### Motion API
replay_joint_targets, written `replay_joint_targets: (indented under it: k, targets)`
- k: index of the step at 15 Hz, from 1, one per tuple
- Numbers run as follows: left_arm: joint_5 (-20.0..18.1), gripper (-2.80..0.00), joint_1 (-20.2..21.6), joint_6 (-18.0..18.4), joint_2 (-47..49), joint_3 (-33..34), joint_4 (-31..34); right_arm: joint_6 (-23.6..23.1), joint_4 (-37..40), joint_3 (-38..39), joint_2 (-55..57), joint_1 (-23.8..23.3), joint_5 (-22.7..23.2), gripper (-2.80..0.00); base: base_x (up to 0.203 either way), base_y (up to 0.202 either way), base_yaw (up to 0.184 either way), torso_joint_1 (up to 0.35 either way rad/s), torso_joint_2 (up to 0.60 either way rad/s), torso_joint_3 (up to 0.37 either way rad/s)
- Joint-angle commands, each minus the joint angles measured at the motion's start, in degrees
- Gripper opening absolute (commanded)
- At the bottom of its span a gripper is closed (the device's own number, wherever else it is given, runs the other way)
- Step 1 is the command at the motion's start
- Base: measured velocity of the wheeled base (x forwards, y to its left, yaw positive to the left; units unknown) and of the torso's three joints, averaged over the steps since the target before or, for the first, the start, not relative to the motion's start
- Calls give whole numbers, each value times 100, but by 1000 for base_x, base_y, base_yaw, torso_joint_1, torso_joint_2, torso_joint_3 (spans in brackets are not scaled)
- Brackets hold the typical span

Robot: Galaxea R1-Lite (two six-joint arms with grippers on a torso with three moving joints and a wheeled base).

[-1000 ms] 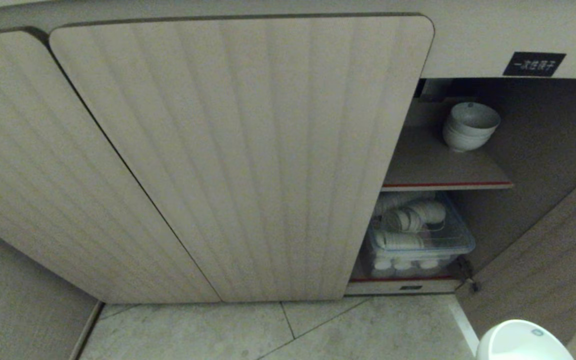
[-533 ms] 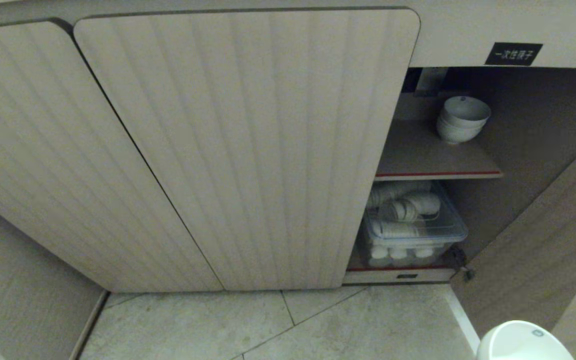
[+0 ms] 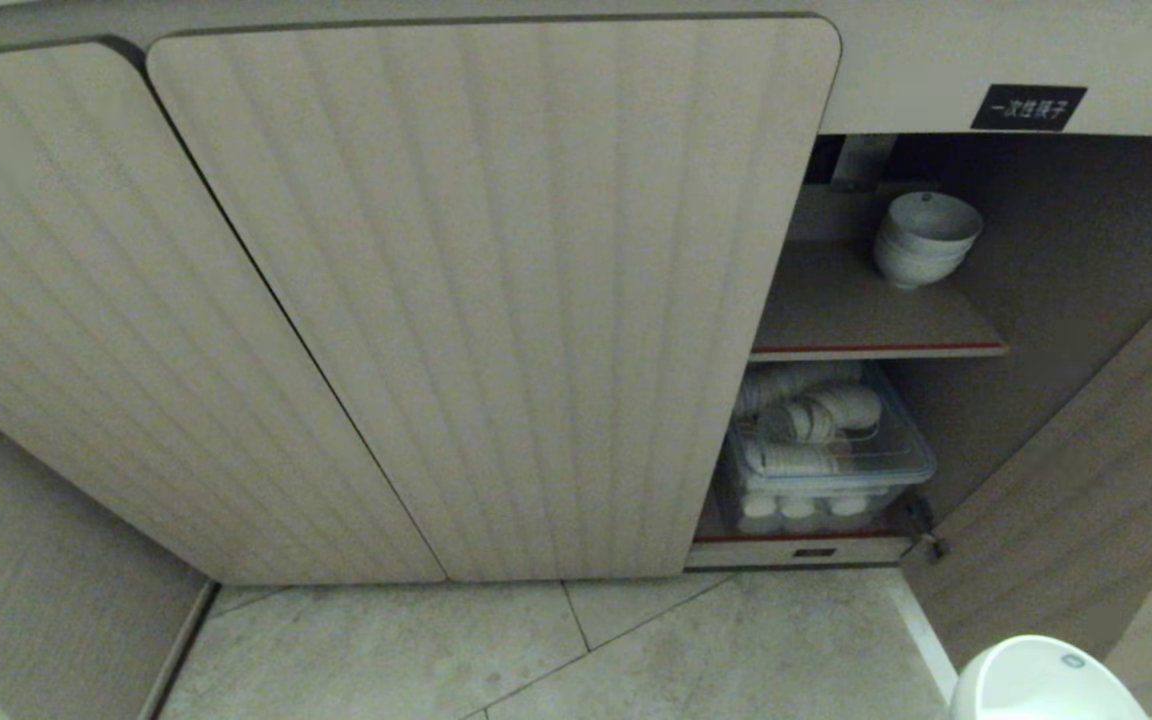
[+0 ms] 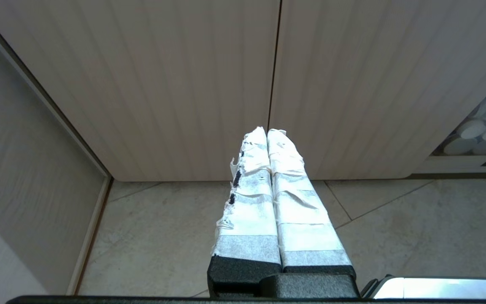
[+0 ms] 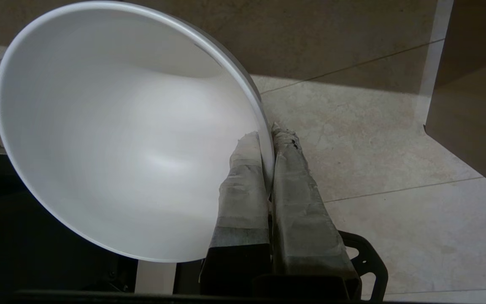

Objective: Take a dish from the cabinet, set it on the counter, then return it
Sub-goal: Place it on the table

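Dish [image 5: 112, 126]: round, no long axis; mouth faces the wrist camera.
Right gripper [image 5: 267, 139]: jaws pinch its rim.
Left gripper [image 4: 267, 131]: jaws pressed together.

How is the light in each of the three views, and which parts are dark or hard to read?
Head view: dim and even; the open cabinet interior is shadowed. Left wrist view: brighter, with the shut left gripper sharp. Right wrist view: soft glare inside the dish held by the right gripper, and a bright strip on the floor beside shadow.
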Motion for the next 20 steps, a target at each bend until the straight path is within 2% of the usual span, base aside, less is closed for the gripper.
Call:
replay_joint_targets:
  k: [1,12,20]
  targets:
    - [0,-280,5,-5,0,1,-6,13,20,-7,10,2,5,-280,0,0,0,0,0,0]
    - [0,-280,-1,-5,0,1,-1,82,-100,-13,194,239,5,-280,0,0,0,0,0,0]
    - [0,-280,-1,-5,0,1,-1,153,-146,-7,212,231,5,-280,0,0,0,0,0,0]
